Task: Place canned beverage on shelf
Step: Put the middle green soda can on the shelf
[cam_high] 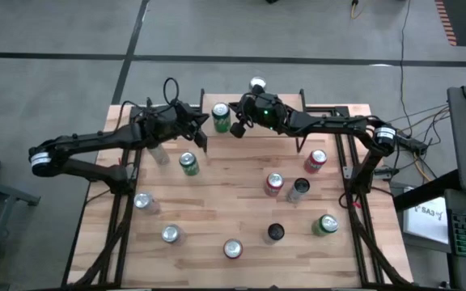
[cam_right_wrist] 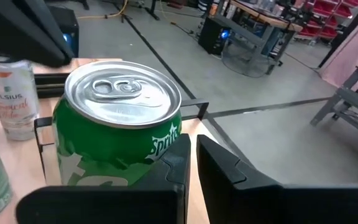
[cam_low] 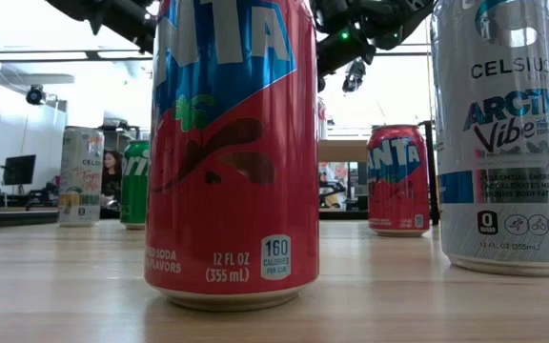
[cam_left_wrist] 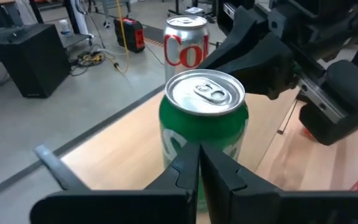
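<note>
In the high view, near the top centre, the green can (cam_high: 221, 118) stands on the shelf (cam_high: 354, 110), flanked by the left tool (cam_high: 203, 139) and right tool (cam_high: 237, 129), both closed and empty. Both wrist views show it just beyond shut fingers, so withdraw straight back (avoid clipping it). The low view shows the wooden bench (cam_low: 370, 295), cans and a bright room.

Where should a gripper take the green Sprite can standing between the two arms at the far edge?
The green Sprite can stands upright with its pull-tab lid up, so grip the round side wall across its middle. Both shut grippers, left and right, flank it; either would probably open and close in from its own side.
</note>
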You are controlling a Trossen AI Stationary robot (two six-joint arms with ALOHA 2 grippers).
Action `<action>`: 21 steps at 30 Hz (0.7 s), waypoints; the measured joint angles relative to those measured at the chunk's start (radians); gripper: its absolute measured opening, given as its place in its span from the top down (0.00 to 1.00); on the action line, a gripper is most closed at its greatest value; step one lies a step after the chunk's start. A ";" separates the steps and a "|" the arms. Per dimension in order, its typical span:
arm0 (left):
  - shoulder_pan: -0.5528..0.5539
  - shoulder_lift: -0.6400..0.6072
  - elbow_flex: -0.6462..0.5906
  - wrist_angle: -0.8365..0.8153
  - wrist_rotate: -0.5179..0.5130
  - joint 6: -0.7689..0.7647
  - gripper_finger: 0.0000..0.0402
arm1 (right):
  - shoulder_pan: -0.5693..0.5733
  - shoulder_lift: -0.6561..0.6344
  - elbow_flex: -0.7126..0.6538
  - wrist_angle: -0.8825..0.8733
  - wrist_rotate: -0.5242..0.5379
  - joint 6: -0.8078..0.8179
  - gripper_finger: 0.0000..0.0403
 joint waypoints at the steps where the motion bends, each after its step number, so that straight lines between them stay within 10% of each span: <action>1: -0.001 -0.014 0.000 -0.012 -0.006 -0.004 1.00 | 0.000 0.000 0.000 0.000 -0.010 -0.003 0.94; 21: -0.108 -0.123 -0.001 -0.031 -0.025 0.012 1.00 | 0.007 -0.014 -0.001 0.006 -0.059 0.001 0.94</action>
